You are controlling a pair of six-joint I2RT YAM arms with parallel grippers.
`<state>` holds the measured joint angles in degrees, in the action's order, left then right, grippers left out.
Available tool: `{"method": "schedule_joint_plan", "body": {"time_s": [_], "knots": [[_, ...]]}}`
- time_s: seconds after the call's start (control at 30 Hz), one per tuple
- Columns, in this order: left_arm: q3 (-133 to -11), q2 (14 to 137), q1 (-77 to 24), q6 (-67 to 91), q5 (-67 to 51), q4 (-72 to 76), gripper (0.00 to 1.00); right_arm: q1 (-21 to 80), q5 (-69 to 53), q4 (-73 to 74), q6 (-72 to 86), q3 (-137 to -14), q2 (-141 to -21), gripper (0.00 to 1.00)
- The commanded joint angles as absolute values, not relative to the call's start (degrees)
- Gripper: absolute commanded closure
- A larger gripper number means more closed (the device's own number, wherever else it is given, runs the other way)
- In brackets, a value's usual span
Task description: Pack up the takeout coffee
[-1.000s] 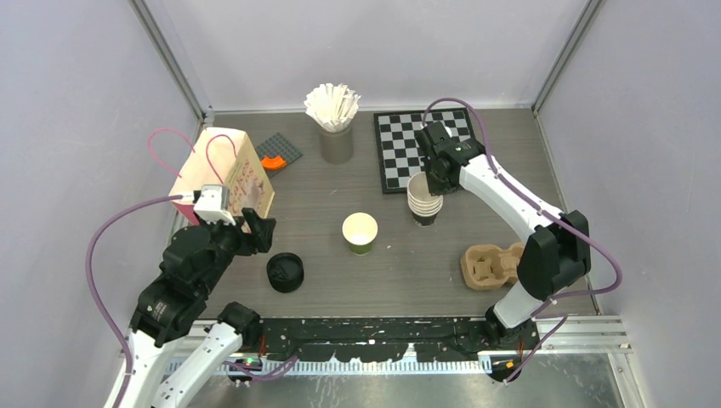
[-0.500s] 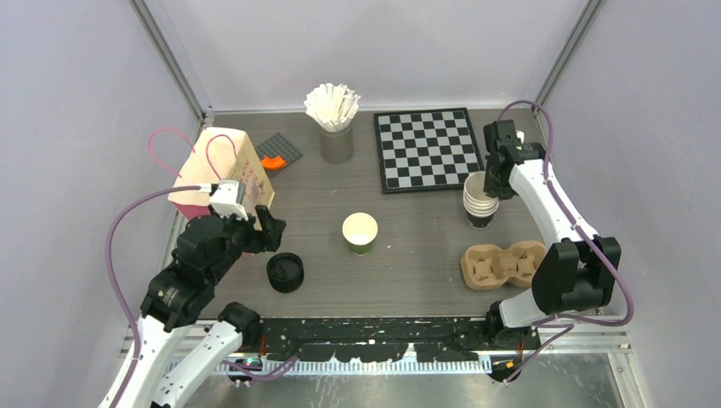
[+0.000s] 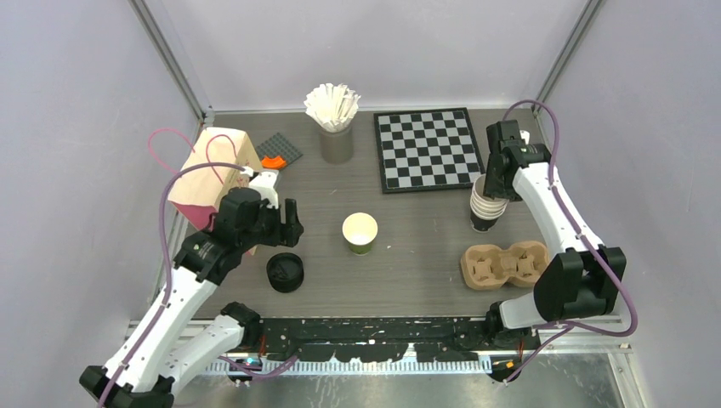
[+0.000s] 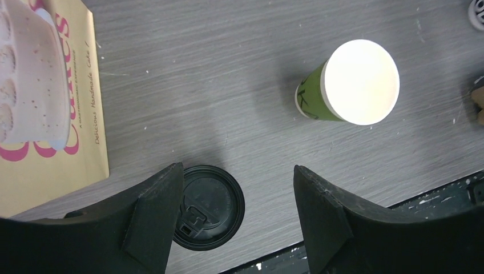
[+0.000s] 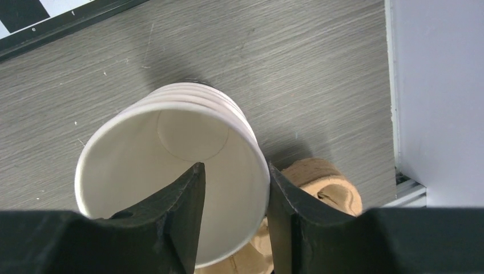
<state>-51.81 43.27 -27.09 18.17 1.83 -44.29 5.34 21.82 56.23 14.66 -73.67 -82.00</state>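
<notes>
The green cup [image 3: 360, 233] stands upright near the middle of the surface [image 3: 408, 255], and it has no top on. Its black lid [image 3: 285, 272] lies flat nearer the front, to the left of the cup and apart from it. The bag [image 3: 212, 174] stands at the far left.

The left fingers [image 4: 154, 211] are spread wide and hold nothing. They hang over the lid, with one finger right above its edge.

The right fingers [image 5: 182, 217] are partly apart at the stack of cups [image 3: 485, 204]. One finger is inside the top cup and one is outside. They do not seem to squeeze the wall.

I think the lid comes next, and that could go wrong. The lid is low and flat, so the fingers might scrape the surface or just push the lid away. If the lid goes on crooked, it could pop off later in the bag. The cup is light, so a hard push could knock it over.

On the right, the finger inside the top cup could drag that cup up when the arm lifts. Then the stack could tip onto the carrier [image 3: 504, 263] nearby.
</notes>
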Motion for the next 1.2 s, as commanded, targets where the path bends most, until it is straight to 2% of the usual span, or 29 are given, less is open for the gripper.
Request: {"method": "schedule_joint_plan", "body": {"time_s": [0.0, 0.13, 0.3, 0.53, 0.7, 0.83, 1.03, 1.17], "knots": [[-54.89, 45.12, -26.98, 17.59, 0.26, -45.45, 0.29, 5.10, 25.11, 59.56, 16.20, -79.45, -79.08, 0.51], [-55.11, 46.76, -26.98, 18.00, -1.47, -46.29, 0.29, 5.13, 23.70, 61.34, 17.06, -81.86, -77.05, 0.46], [-53.63, 47.88, -26.98, 19.31, -0.64, -47.31, 0.30, 6.69, 15.34, 61.21, 17.65, -82.92, -73.02, 0.46], [-50.75, 52.29, -26.98, 22.74, -0.43, -47.69, 0.36, 24.08, 16.54, 56.98, 20.80, -82.80, -68.37, 0.46], [-49.45, 57.90, -26.98, 25.25, -0.54, -47.30, 0.39, 31.48, 15.13, 52.99, 22.28, -79.91, -66.61, 0.48], [-48.57, 61.05, -26.98, 28.24, -4.02, -45.04, 0.39, 32.71, 10.22, 48.53, 22.99, -75.87, -63.46, 0.49], [-45.48, 61.89, -26.98, 35.21, 3.97, -42.75, 0.42, 33.05, 7.08, 44.19, 24.07, -70.42, -59.19, 0.49], [-42.66, 59.14, -26.98, 39.38, 5.05, -40.01, 0.45, 33.05, 6.40, 44.10, 23.64, -69.79, -59.27, 0.49]]}}
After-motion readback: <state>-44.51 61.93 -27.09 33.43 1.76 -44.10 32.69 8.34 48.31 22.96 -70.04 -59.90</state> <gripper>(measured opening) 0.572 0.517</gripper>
